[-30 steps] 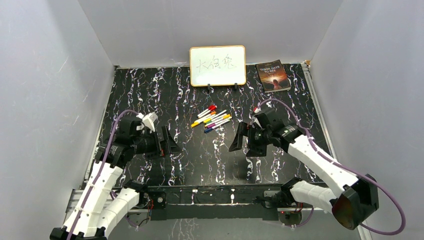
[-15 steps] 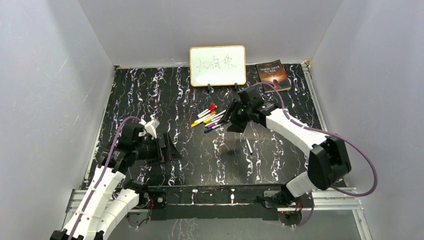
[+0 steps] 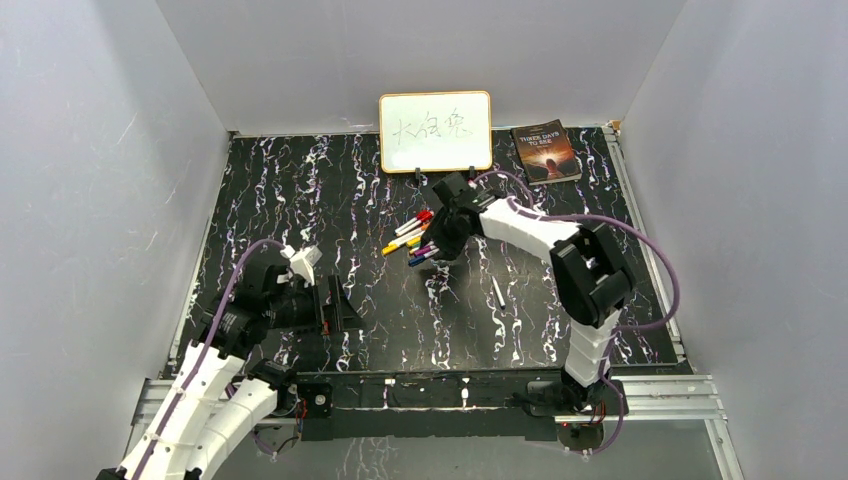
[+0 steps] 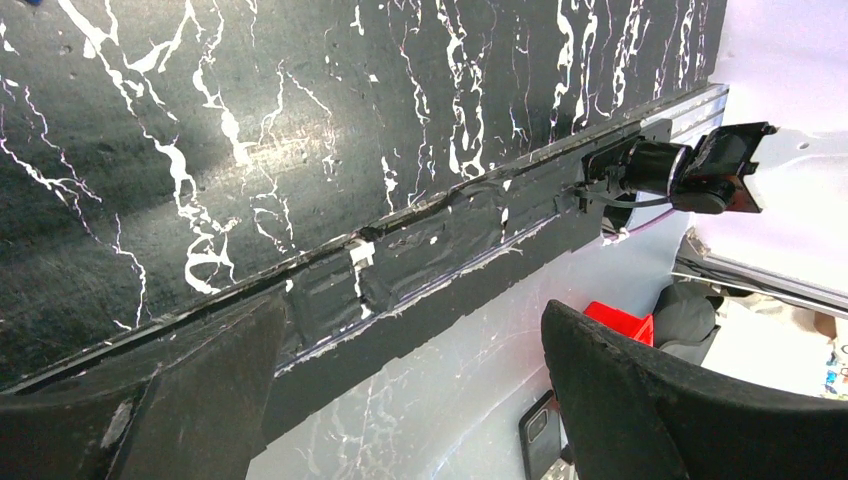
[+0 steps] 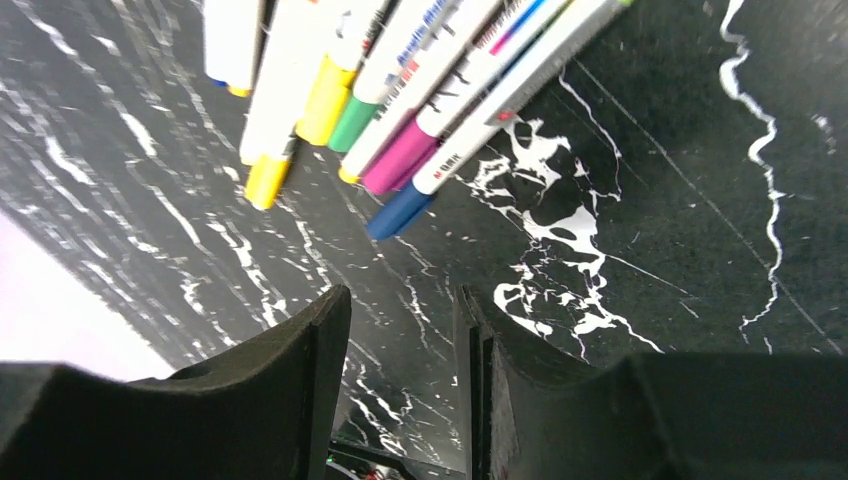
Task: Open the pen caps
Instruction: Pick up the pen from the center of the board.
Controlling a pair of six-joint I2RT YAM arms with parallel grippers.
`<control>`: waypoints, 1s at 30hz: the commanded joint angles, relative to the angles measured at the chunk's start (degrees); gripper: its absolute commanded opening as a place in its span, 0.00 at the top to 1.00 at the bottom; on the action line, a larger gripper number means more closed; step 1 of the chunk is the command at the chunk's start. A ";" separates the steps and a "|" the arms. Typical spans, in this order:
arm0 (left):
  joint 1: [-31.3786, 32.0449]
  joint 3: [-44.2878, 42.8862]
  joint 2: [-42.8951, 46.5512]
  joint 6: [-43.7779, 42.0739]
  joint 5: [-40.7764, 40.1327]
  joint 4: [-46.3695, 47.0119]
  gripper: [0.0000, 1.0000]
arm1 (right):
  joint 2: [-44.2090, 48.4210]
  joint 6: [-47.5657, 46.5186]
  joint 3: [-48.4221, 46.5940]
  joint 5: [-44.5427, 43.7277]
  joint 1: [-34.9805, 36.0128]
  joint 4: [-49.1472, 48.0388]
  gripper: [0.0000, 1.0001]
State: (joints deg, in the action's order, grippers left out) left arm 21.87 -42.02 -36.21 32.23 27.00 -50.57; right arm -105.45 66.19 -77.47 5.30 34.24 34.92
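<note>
Lab test booth, grey walls point(image 3: 100, 150), marbled tabletop point(image 3: 300, 190)

Table point(image 3: 300, 190) black marble-look, faintly glossy; pens point(image 5: 425, 35) smooth white plastic; right end effector point(image 5: 400, 310) matt black.

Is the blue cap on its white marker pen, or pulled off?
On: the blue plastic cap sits snug on its white barrel, no gap showing.

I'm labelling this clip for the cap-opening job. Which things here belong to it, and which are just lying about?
For the job:
- pens, bunched mid-table
- their coloured caps

Lying about:
- whiteboard on its stand
- book at the back right
</note>
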 commanded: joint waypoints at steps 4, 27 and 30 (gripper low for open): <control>0.21 -2.65 -0.67 -0.57 -1.10 -3.30 0.02 | -4.72 2.85 -3.50 -3.27 2.49 2.26 0.64; 0.28 -4.58 -2.35 -1.18 -4.46 -5.13 0.02 | -10.34 2.36 -6.55 -2.78 -2.54 3.74 0.65; 0.28 -4.81 -2.50 -1.20 -4.55 -5.20 0.02 | -11.66 2.98 -7.60 -1.73 -2.60 3.60 0.65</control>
State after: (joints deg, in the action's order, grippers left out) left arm 21.89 -44.51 -38.37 31.66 22.68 -54.46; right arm -115.57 67.88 -81.73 3.27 31.77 38.37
